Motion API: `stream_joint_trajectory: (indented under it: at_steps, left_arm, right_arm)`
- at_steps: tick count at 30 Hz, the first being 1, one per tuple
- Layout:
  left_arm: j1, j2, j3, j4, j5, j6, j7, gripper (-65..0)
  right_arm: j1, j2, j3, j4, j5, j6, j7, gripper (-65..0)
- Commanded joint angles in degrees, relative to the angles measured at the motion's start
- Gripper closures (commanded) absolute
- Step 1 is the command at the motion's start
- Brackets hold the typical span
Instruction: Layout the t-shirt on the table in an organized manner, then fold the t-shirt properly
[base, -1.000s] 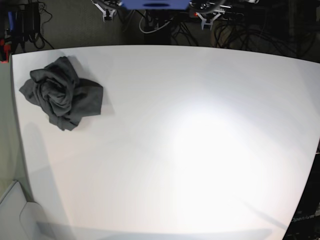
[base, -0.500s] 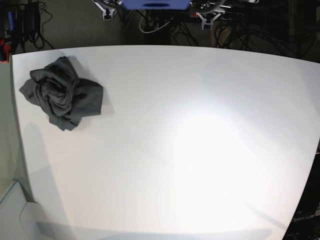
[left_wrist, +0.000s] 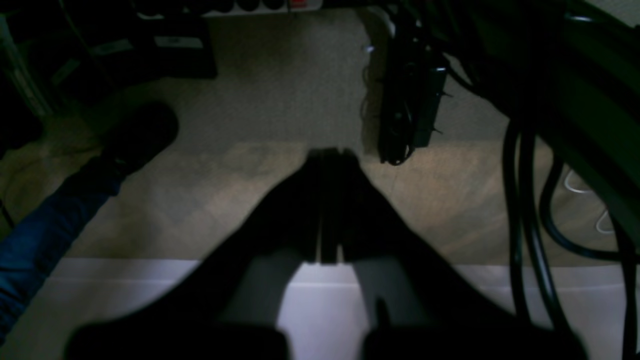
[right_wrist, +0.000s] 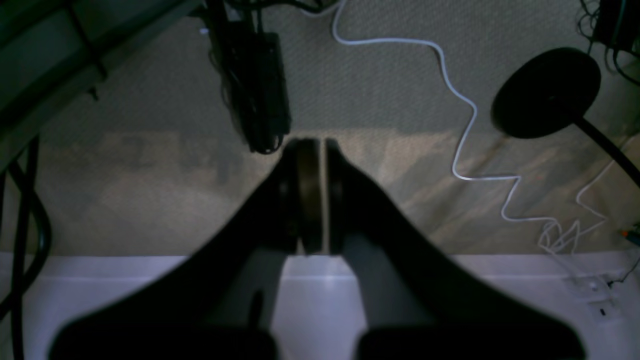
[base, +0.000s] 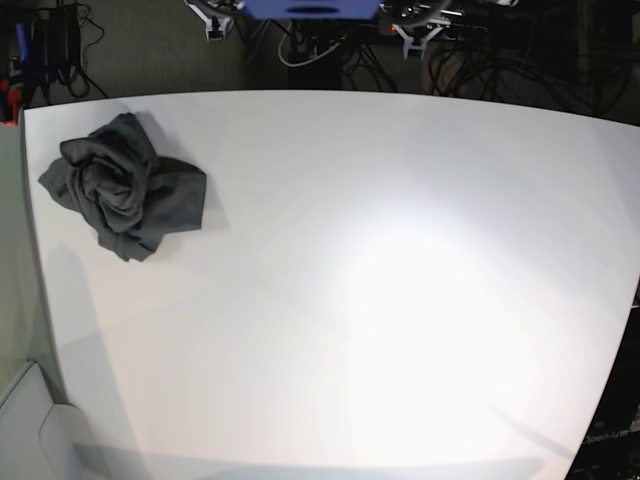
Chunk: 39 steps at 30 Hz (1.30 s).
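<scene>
The t-shirt (base: 123, 186) sits bunched in a dark, wrinkled heap near the bench's (base: 400, 300) far left corner (no sleeve or hem can be told apart). The white top around it glares under the light. Tangled cables (base: 480, 60) lie on the floor beyond the far edge.

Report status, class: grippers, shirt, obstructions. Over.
Left gripper shut, empty. Right gripper shut, empty. T-shirt crumpled in a heap near the table corner, untouched. Nothing around it.
</scene>
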Motion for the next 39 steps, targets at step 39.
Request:
stream_joint_trajectory:
  at_steps: [39]
  left_arm:
    - [47.11,-5.07,-0.32,77.84,-0.12,-0.12,0.56,-0.2]
  right_arm:
    - [-45.97,5.0,0.52,75.93,0.38,0.78,-0.19,0.0]
